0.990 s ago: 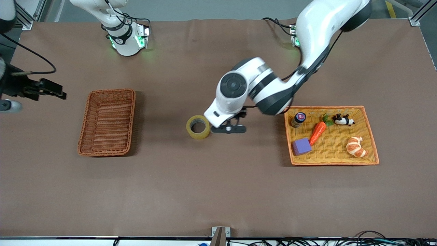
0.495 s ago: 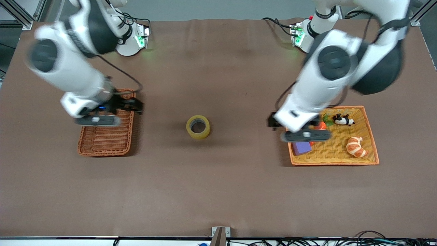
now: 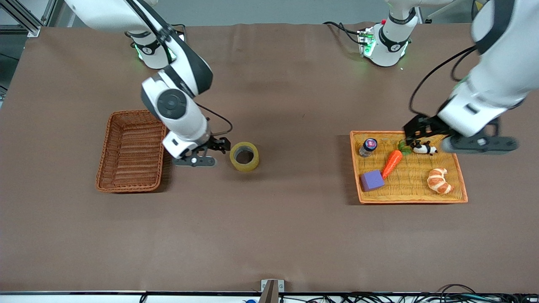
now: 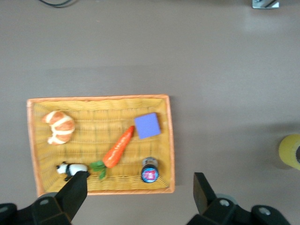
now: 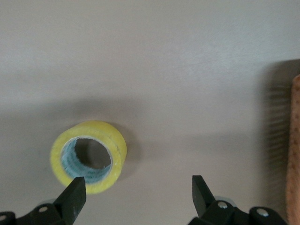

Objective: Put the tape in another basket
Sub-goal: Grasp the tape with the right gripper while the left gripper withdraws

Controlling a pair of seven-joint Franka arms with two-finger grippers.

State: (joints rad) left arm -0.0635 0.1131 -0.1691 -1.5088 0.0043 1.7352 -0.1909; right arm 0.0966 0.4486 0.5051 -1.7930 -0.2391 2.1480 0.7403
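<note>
The tape (image 3: 244, 156), a yellowish roll with a grey core, lies flat on the table between the reddish-brown basket (image 3: 132, 150) and the yellow tray (image 3: 459, 176). My right gripper (image 3: 219, 145) is open and empty, well above the table on the tape's basket side. In the right wrist view the tape (image 5: 89, 157) sits by one fingertip of the right gripper (image 5: 136, 190), not between the fingers. My left gripper (image 3: 414, 131) is open and empty over the tray's edge nearest the robots. In the left wrist view the left gripper (image 4: 139, 186) hangs over that edge, and the tape (image 4: 290, 151) shows at the frame's border.
The tray holds a croissant (image 3: 438, 180), a carrot (image 3: 391, 163), a purple block (image 3: 372, 180), a toy panda (image 3: 423, 147) and a small jar (image 3: 368, 146). The basket is empty; its rim (image 5: 295, 154) shows in the right wrist view.
My left arm left the tape on the table and swung back over the tray. My right arm swung in across the basket and now hangs well above the table on the tape's basket side. The tape has not moved.
</note>
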